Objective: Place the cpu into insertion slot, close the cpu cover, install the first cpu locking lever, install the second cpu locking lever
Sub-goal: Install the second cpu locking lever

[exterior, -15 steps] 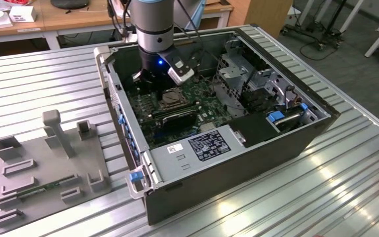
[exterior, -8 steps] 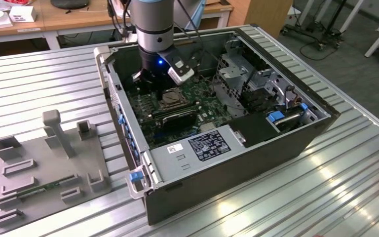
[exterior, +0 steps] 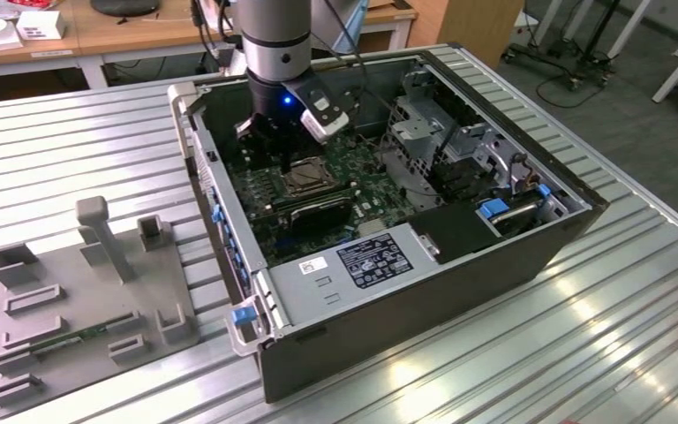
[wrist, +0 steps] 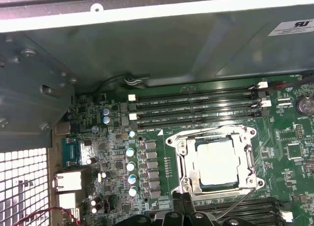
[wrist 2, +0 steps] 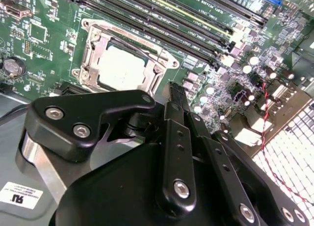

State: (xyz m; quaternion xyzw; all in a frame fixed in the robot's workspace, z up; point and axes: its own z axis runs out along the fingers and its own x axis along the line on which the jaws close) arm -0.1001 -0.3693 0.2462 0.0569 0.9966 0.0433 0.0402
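- The cpu [wrist: 215, 162] is lying flat and face up in the insertion slot [exterior: 306, 177]. The cpu cover [wrist: 183, 155] is framing it on all sides, so I'm reading the first two steps as done.
- In the exterior view the slot is sitting at about 9 o'clock from the middle of the open computer case [exterior: 457, 265]. The gripper [exterior: 282, 159] is hanging just off the slot's 11 o'clock corner.
- In the second wrist view the gripper's tips are looking pinched together with nothing between them.
- My guess is it's working on the first locking lever. A thin wire lever [wrist: 235, 201] is angling away from the cover's edge near the gripper, so it isn't looking hooked.
- That step would be calling for a push down on the wire, then a sideways nudge under its catch.
- The chip is basically square, so there's no real long axis. In the exterior view its edges are running roughly 11-to-5 and 2-to-8 o'clock, lined up with the green motherboard [wrist: 113, 152].
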